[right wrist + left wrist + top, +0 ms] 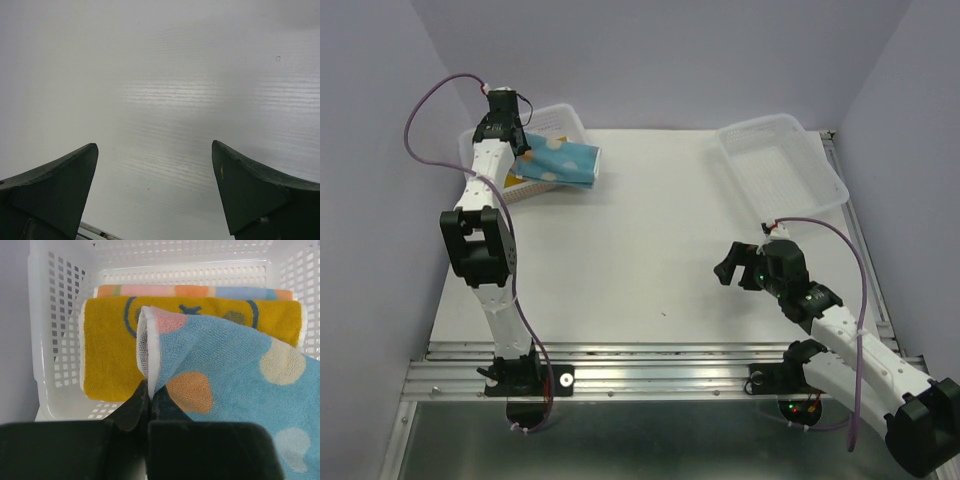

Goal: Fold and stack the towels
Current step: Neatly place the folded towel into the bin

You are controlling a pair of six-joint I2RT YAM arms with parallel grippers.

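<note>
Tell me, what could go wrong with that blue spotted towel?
The left gripper pinches only the edge of the blue towel, so it might slip free. That towel lies over the yellow towel in the basket; pulling could drag the yellow one askew or shift the basket.

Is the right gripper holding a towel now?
No, the right gripper is open above the table, with nothing between its jaws.

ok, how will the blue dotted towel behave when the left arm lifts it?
Likely floppy: the blue dotted towel sags where the left gripper pinches its edge. Terry pile looks grippy, so slipping seems unlikely. It might drag the mustard towel beneath.
</note>
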